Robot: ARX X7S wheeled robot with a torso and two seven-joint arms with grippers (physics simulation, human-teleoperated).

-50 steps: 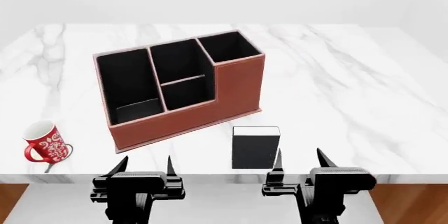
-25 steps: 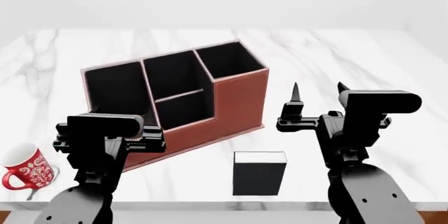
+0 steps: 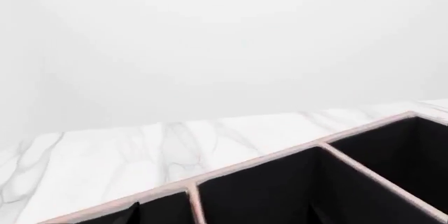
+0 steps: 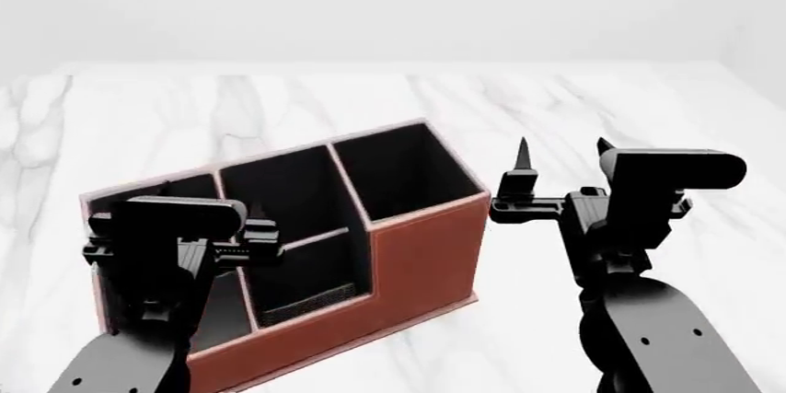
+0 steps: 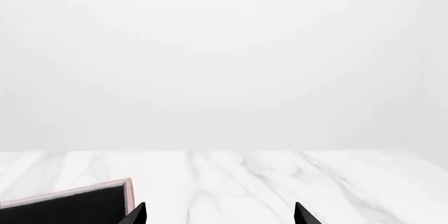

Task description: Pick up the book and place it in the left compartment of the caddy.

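The red-brown caddy [image 4: 424, 255] with black slots stands on the white marble table [image 4: 614, 108]. My left gripper [image 4: 219, 227] is open and empty and hangs in front of and above the caddy's left compartment [image 4: 225, 315], which my arm partly hides. In the left wrist view the left gripper [image 3: 222, 214] looks over the caddy's rim [image 3: 280, 160]. My right gripper [image 4: 561, 158] is open and empty, in the air to the right of the caddy. The right wrist view shows the right gripper [image 5: 220, 216] beside a caddy corner [image 5: 77, 208]. The book is out of view.
The marble table stretches behind and to the right of the caddy to a plain white wall [image 4: 393, 6]. The mug does not show in any view.
The head view has shifted forward, so the caddy sits lower in it and the book and mug have dropped out of view. Both arms stay raised; my left gripper now overlaps the caddy's left side.
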